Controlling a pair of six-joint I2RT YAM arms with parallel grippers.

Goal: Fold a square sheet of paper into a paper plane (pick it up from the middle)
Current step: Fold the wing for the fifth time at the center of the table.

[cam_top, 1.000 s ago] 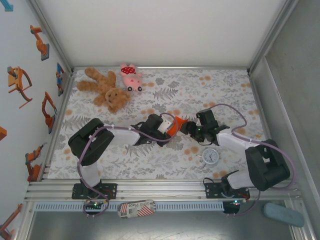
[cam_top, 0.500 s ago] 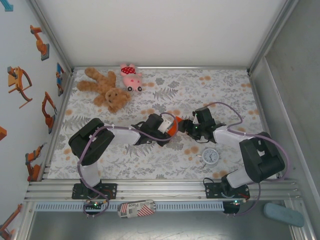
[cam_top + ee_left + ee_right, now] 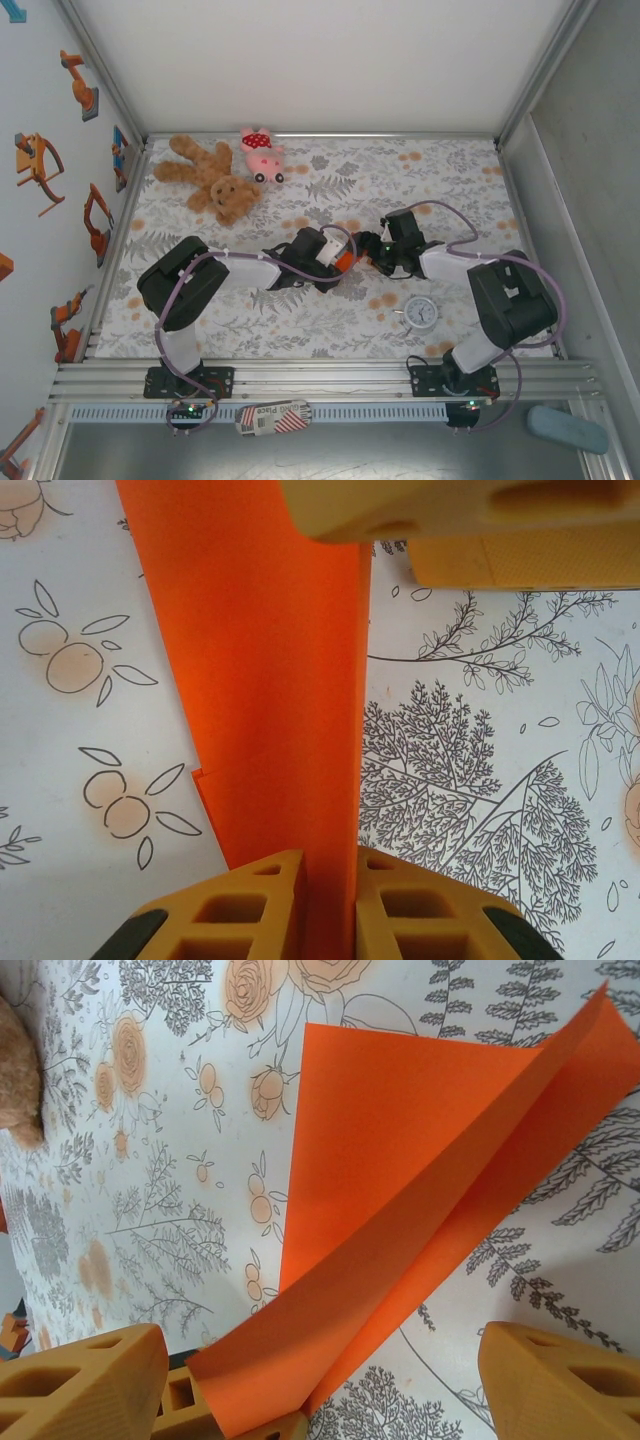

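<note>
The square sheet of paper (image 3: 345, 261) is bright orange and folded over along a long crease, one flap lying on the flowered table. My left gripper (image 3: 330, 868) is shut on the folded edge of the sheet (image 3: 260, 680), its yellow fingers (image 3: 250, 900) pinching the paper. My right gripper (image 3: 320, 1360) is open wide, its fingers (image 3: 560, 1380) standing on either side of the raised fold of the sheet (image 3: 400, 1180) without touching it. In the top view the right gripper (image 3: 372, 248) meets the left gripper (image 3: 338, 258) at the table's middle.
A brown teddy bear (image 3: 212, 180) and a pink plush pig (image 3: 262, 153) lie at the back left. A small white clock (image 3: 420, 312) sits close in front of the right arm. Walls close the table on the left, back and right.
My right gripper has moved left up to the paper and opened wider. The left gripper has stayed still, holding the paper.
</note>
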